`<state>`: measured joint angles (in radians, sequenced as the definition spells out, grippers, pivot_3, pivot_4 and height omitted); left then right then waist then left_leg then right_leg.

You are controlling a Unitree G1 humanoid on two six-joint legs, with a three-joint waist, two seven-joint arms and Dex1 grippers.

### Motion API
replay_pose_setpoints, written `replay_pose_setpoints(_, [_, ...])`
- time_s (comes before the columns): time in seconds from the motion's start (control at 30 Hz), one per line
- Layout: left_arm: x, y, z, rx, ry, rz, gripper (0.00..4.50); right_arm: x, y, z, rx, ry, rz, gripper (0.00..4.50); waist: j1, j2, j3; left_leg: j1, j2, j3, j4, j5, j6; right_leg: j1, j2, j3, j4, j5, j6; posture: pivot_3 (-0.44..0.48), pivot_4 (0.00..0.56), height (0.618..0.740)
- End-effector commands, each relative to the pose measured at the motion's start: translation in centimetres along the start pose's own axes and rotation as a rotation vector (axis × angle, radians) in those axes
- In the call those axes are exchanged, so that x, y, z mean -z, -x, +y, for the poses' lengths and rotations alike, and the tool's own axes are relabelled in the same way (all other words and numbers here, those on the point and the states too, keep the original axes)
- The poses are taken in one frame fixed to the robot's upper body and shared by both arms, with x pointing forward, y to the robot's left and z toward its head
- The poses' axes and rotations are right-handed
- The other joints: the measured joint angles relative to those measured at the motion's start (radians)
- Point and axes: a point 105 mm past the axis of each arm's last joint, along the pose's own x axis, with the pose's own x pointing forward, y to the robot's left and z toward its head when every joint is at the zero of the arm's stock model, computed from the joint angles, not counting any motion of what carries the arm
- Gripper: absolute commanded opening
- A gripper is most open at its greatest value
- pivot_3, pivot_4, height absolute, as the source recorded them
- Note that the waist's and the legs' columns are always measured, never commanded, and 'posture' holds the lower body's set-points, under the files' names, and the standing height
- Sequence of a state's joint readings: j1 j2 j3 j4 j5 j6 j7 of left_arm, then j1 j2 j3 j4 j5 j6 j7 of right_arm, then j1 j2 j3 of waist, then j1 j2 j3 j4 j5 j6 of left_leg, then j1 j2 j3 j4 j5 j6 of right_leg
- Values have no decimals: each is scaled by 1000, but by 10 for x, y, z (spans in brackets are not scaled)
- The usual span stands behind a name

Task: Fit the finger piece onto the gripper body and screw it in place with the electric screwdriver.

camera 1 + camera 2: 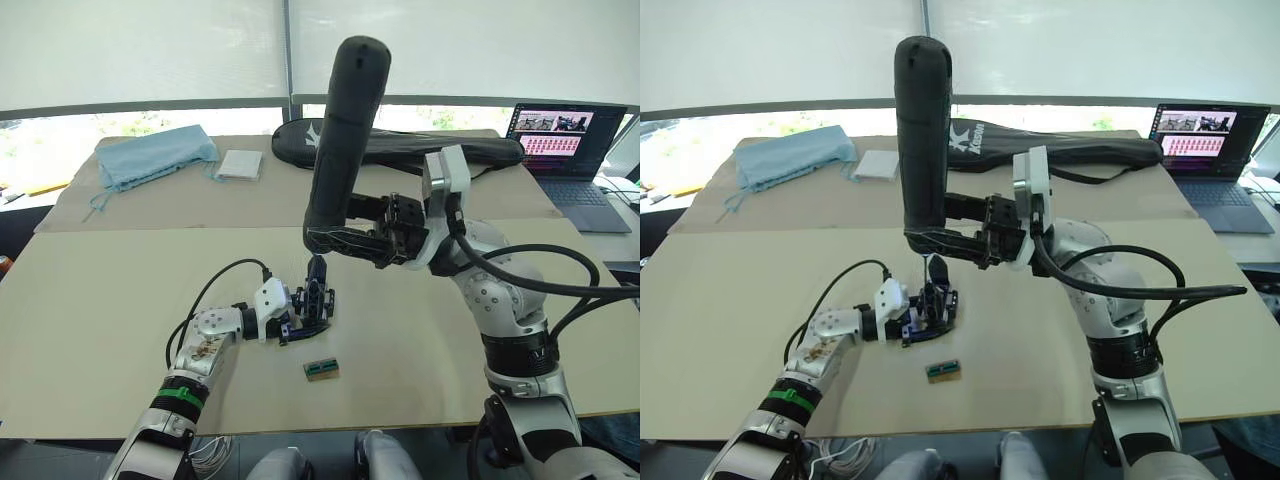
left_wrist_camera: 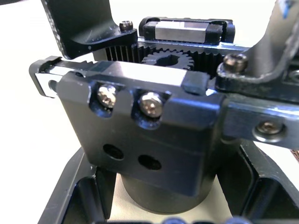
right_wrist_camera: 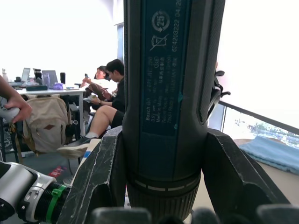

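My right gripper [image 1: 385, 235] is shut on the electric screwdriver [image 1: 340, 150], a thick dark cylinder held nearly upright, rounded end up. In the right wrist view its barrel [image 3: 168, 93] stands between my two fingers [image 3: 100, 182]. Its thin bit [image 1: 927, 264] points down onto the gripper body [image 1: 315, 300], which stands at the table's front middle. A pointed black finger piece [image 1: 939, 276] rises from the body's top beside the bit. My left gripper [image 1: 292, 322] holds the body low down from the left. Up close, the body [image 2: 140, 140] shows its gear, rails and two silver screws.
A small green-and-brown block [image 1: 321, 369] lies just in front of the body. At the back lie a long black racket bag [image 1: 420, 148], a blue cloth [image 1: 155, 155] and a white pad [image 1: 240, 163]. A laptop [image 1: 565, 150] stands back right. Seated people [image 3: 105, 93] appear behind.
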<state>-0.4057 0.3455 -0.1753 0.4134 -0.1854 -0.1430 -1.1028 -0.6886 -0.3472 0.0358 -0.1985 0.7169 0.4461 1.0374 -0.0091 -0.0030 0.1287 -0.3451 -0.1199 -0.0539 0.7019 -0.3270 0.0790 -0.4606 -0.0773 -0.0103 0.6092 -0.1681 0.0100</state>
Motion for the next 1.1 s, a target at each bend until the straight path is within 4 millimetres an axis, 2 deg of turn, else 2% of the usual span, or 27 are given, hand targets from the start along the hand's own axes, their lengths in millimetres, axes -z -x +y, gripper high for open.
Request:
replay_pose_setpoints(0.03, [12,2,-5,7,47,45,2427,-25,0,9,-45,83,-79,1900,0,0,0,0,0,0,0,0,0,0,0,0,0,0,0,0,150,740])
replay_pose_setpoints(0.13, [13,3,-3,-16,81,43,2427,-29,2,9,-49,93,-84,1900,0,0,0,0,0,0,0,0,0,0,0,0,0,0,0,0,150,740])
replay_pose_setpoints(0.2, [14,4,-2,-27,105,47,3457,-33,4,10,-50,103,-88,1900,0,0,0,0,0,0,0,0,0,0,0,0,0,0,0,0,150,740])
replay_pose_setpoints(0.27, [15,7,-2,-27,113,57,4193,-37,6,10,-53,112,-91,1900,0,0,0,0,0,0,0,0,0,0,0,0,0,0,0,0,150,740])
replay_pose_setpoints(0.3, [16,10,-2,-27,118,61,4411,-40,7,11,-56,117,-95,1900,-1,0,0,0,0,0,0,0,0,0,0,0,0,0,0,0,150,740])
replay_pose_setpoints(0.47, [19,25,-3,-44,113,84,4411,-53,18,17,-62,128,-99,1900,-7,0,0,1,0,0,-1,0,0,0,0,1,0,0,0,0,150,740])
replay_pose_setpoints(0.57, [19,39,-1,-86,117,75,4411,-56,32,19,-25,138,-67,1900,-5,0,0,1,1,0,-2,0,0,0,0,2,0,0,-1,0,150,740])
replay_pose_setpoints(0.63, [20,54,-2,-104,124,79,4411,-56,49,19,25,150,-24,1900,-3,0,0,1,2,0,-2,0,0,0,0,3,-1,-1,-1,0,150,740])
replay_pose_setpoints(0.7, [22,78,-2,-135,118,86,4411,-54,71,20,90,171,33,1900,-3,0,0,1,2,0,-2,0,0,1,0,4,-1,-1,-1,0,150,740])
replay_pose_setpoints(0.87, [16,123,0,-175,83,77,4411,-46,110,26,220,160,136,1900,-2,2,1,2,2,2,-6,0,0,0,0,4,-2,-1,-2,0,150,740])
replay_pose_setpoints(0.97, [12,142,0,-164,27,98,4411,-38,129,30,279,159,176,1900,7,2,3,2,3,1,-6,0,0,0,0,4,-2,-2,-2,0,150,740])
replay_pose_setpoints(1.1, [0,147,-7,-109,47,94,4411,-29,139,38,295,182,202,1900,19,2,5,2,3,2,-6,0,0,1,0,4,-3,-1,-2,0,150,740])
